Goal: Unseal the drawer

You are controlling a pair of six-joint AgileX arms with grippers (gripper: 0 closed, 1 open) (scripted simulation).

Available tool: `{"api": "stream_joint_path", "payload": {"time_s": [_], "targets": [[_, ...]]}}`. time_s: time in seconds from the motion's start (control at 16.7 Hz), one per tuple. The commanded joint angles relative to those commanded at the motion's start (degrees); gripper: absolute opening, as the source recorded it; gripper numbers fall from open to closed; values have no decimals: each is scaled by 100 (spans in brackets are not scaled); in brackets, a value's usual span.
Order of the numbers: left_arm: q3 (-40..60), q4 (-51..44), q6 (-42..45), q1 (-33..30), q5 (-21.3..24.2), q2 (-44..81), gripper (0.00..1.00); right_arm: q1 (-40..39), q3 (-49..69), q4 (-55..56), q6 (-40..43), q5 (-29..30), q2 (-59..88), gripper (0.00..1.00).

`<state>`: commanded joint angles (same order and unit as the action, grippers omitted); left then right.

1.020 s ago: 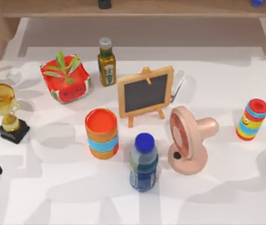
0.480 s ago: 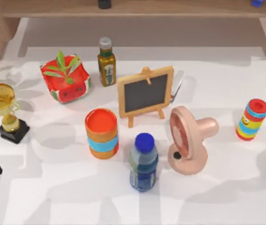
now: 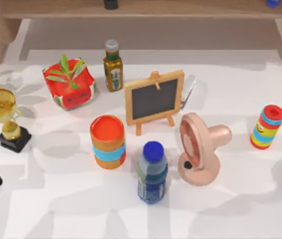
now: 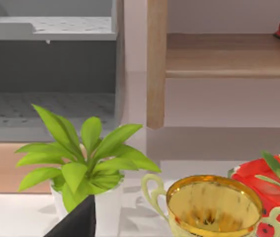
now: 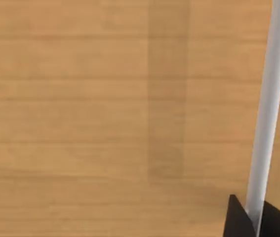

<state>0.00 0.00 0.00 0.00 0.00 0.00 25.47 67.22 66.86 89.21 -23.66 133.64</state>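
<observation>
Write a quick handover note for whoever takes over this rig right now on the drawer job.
Right gripper: close against the wooden drawer front, at its pale bar handle.
Left gripper: parked at the table's left edge, near the potted plant and gold trophy.
Done: handle reached.
Left: confirm the grip, then pull the drawer out. I cannot tell if it has opened at all.
</observation>
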Motion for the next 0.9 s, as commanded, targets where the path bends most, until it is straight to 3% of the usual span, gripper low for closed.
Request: {"api": "stream_joint_path", "payload": {"time_s": [0.36,0.9], "targets": [[0,0,0,0,0,0,100,313,-1261,673,-23,-272,-530,0],[0,0,0,0,0,0,100,433,-1738,975,-18,-457,-738,0]]}}
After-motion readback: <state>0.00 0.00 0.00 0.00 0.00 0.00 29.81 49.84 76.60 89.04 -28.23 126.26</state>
